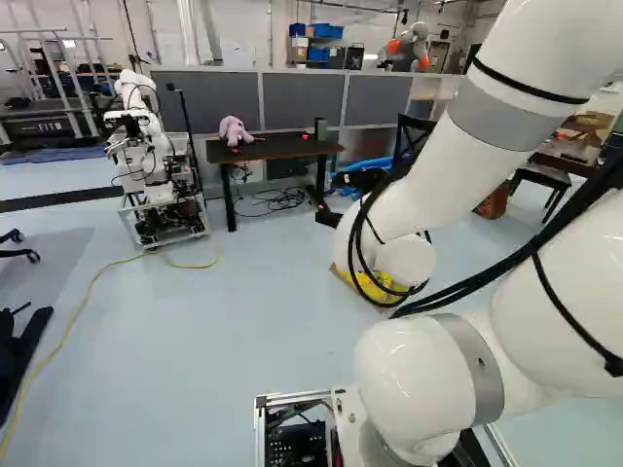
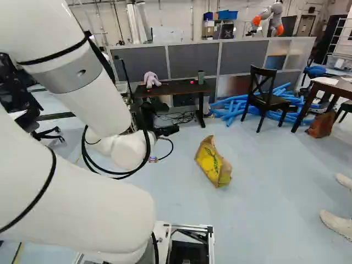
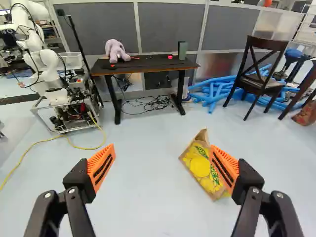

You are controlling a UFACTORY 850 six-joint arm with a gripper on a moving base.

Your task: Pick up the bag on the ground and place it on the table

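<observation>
One brown paper bag with a yellow-and-green print [image 2: 212, 162] rests on the pale blue floor [image 2: 264, 192], nearer you than the dark-topped counter [image 3: 143, 63].
Your black fingers with orange pads [image 3: 102, 167] stand open and wide apart; in your wrist view, one overlaps the bag's edge. Beyond, your counter carries a lilac plush toy [image 3: 116, 51] and an upright green box [image 3: 182, 50]. Beside it are blue foam tubes [image 3: 213, 93] and a dark wooden chair [image 3: 261, 85].

Two behind arm [image 1: 438, 175], sharing table [image 1: 282, 147] — wrist seemingly nearer
</observation>
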